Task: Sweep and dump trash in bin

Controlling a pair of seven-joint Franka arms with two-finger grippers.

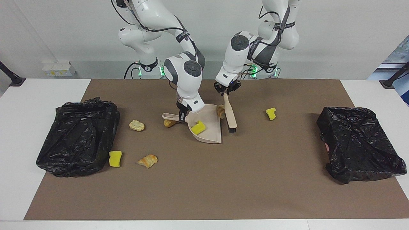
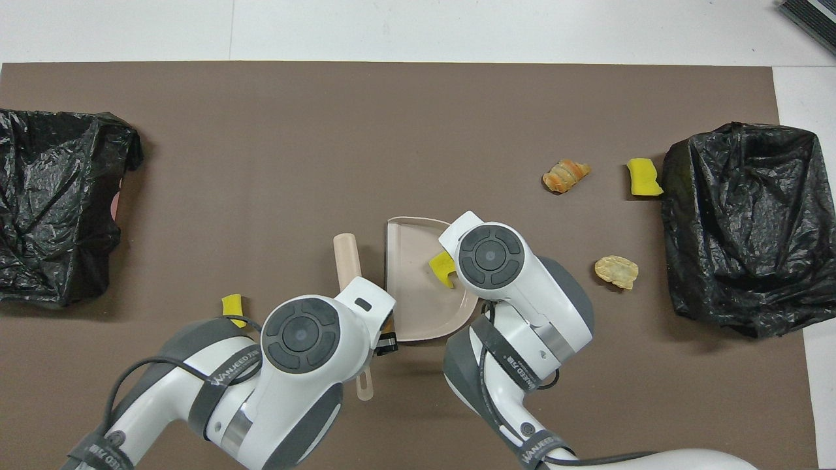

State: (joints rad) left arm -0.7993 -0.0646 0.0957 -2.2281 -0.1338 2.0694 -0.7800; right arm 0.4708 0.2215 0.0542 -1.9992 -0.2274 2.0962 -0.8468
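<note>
The middle of the brown mat point(image 1: 204, 179), out toward the worktop point(image 1: 19, 127) edge farthest from the robots, lies open and wide. Each end is blocked by a black bag point(image 1: 78, 135) and another black bag point(image 1: 359, 142). Close to the robots the way is crowded: the dustpan point(image 1: 207, 129) and the tilted brush point(image 1: 230, 113) stand just beside each other, both arms above them. Scattered trash pieces point(image 1: 147, 160) dot the mat toward the right arm's end; one yellow chunk point(image 1: 271, 113) sits between brush and bag.

"WANJEED" on left arm point(image 2: 228, 375)
</note>
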